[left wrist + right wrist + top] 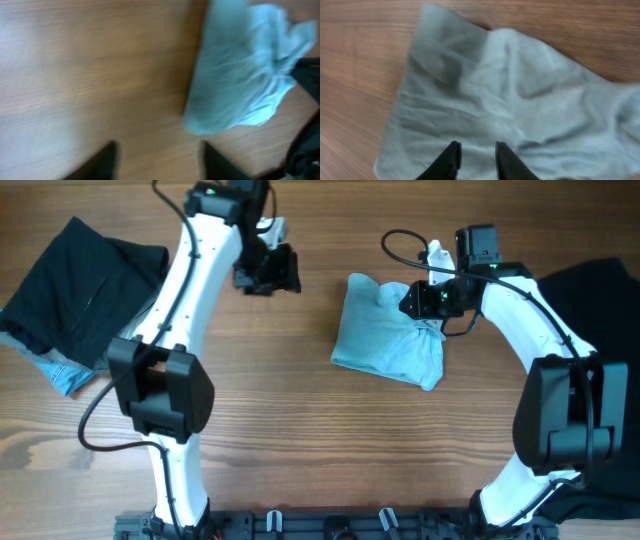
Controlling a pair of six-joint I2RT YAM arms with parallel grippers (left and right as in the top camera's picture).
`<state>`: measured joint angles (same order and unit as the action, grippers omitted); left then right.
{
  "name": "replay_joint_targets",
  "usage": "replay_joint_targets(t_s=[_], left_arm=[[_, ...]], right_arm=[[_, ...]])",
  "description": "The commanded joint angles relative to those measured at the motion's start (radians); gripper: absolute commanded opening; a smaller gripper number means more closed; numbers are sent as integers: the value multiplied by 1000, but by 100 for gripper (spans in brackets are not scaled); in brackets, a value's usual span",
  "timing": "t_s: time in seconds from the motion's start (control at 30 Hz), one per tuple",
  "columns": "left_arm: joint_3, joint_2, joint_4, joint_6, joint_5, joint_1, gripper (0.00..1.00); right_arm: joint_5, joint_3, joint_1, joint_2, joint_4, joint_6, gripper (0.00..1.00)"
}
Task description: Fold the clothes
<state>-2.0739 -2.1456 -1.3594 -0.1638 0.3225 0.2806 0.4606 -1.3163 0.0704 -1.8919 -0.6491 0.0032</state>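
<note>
Wood-grain worktop (300, 380) runs under both arms. On it, right of centre, the pale light-blue T-shirt (385, 330) lies gathered into a rumpled, roughly square bundle, creased and bunched along its right edge. The right tool (476, 160) hangs just over that shirt. Its two dark fingers stand a narrow gap apart, with fabric showing below between them and nothing pinched. The left tool (160, 162) sits over bare wood to the left of the shirt, near it but not touching, its fingers spread wide and empty. At the far left a heap of dark garments (80, 285) lies with a strip of blue cloth (65, 370) poking out beneath it. Another black garment (600, 295) lies at the right edge.
</note>
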Motion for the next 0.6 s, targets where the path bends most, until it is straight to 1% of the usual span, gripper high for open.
replay_joint_targets(t_s=[0.0, 0.03, 0.07, 0.1, 0.13, 0.17, 0.2, 0.23, 0.27, 0.3, 0.33, 0.4, 0.47, 0.5, 0.53, 0.57], left_arm=[[83, 17, 129, 3, 51, 106, 22], [123, 17, 173, 3, 51, 134, 20], [180, 17, 230, 3, 51, 169, 29], [214, 17, 260, 3, 51, 189, 40], [249, 17, 288, 3, 47, 208, 56], [293, 17, 325, 3, 22, 227, 65], [325, 16, 350, 3, -3, 235, 71], [360, 16, 378, 3, -9, 240, 75], [392, 16, 401, 3, -9, 240, 76], [423, 16, 424, -1, -8, 240, 75], [444, 16, 439, -1, -5, 240, 73], [488, 16, 484, -1, 8, 242, 62], [512, 16, 512, -1, 18, 245, 43], [512, 16, 512, -1, 18, 245, 32], [512, 16, 512, -1, 18, 245, 24], [512, 16, 513, -1, 18, 242, 18]], right_arm=[[-161, -5, 18, 15, -3, 145, 10], [-315, -3, 17, 5, -19, 206, 4], [-472, -3, 7, -6, -32, 251, 4], [-617, -3, -10, -15, -34, 329, 4], [-690, -4, -42, -16, -19, 389, 4], [-628, -9, -71, -13, -5, 372, 4], [-497, -16, -98, -10, 8, 312, 9], [-256, -19, -124, -8, 16, 173, 32], [-98, -19, -136, -8, -1, 110, 45], [-17, -19, -136, -8, -35, 100, 54], [16, -18, -130, -9, -60, 101, 57], [37, -17, -111, -11, -86, 101, 59], [32, -17, -92, -24, -87, 110, 58], [22, -17, -88, -34, -77, 135, 51], [-10, -17, -87, -42, -68, 172, 41], [-11, -17, -87, -46, -68, 180, 41]])
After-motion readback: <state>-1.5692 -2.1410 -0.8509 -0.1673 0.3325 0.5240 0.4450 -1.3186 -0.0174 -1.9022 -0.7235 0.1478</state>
